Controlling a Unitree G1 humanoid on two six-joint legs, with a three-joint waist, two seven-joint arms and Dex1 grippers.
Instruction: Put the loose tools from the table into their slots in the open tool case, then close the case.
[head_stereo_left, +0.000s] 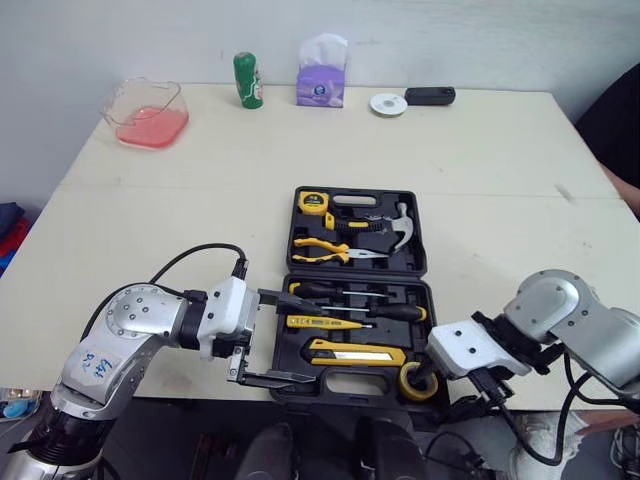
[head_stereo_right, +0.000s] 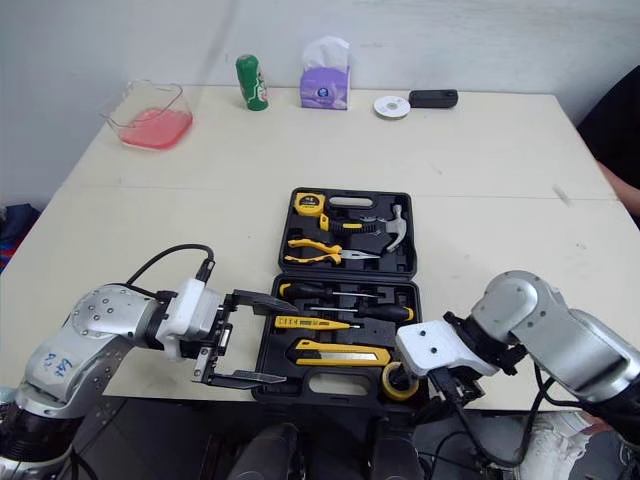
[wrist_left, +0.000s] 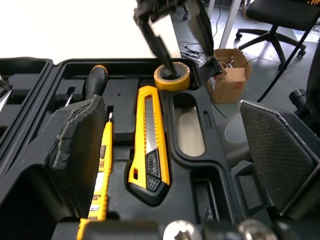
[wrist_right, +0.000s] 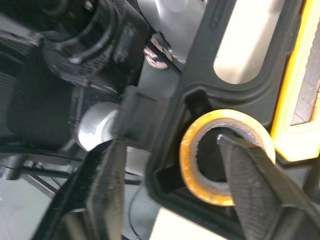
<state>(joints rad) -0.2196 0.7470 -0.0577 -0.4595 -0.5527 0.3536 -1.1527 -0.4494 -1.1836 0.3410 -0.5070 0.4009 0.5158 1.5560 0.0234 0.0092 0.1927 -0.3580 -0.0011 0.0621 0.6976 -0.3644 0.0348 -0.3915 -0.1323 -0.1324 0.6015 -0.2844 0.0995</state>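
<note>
the tape roll (head_stereo_left: 418, 382) lies flat in the near right corner slot of the case (head_stereo_left: 356, 189), with its hole facing up. the right gripper (head_stereo_left: 434, 378) is right on it. one finger goes down into the hole. the other finger is outside the case wall, so the roll's rim and the wall are both between them. the fingers are apart and do not look like they squeeze the roll. the right arm is much nearer to the roll than the left.

the left gripper (head_stereo_left: 305, 340) is at the left side of the near half of the case. its fingers are wide open and hold nothing. one finger reaches over toward the screwdrivers (head_stereo_left: 390, 312). the other is by the front edge.

just beside the roll lies the knife (head_stereo_left: 355, 352), long way left to right. i see no loose tools on the table (head_stereo_left: 180, 190). the can (head_stereo_left: 247, 80) and bowl (head_stereo_left: 150, 110) are well apart at the back.

i think the roll is home, so the finger should lift straight up out of the hole. the hinge runs left to right between the two halves. both grippers sit at the near half, so they would be in the way of closing.
</note>
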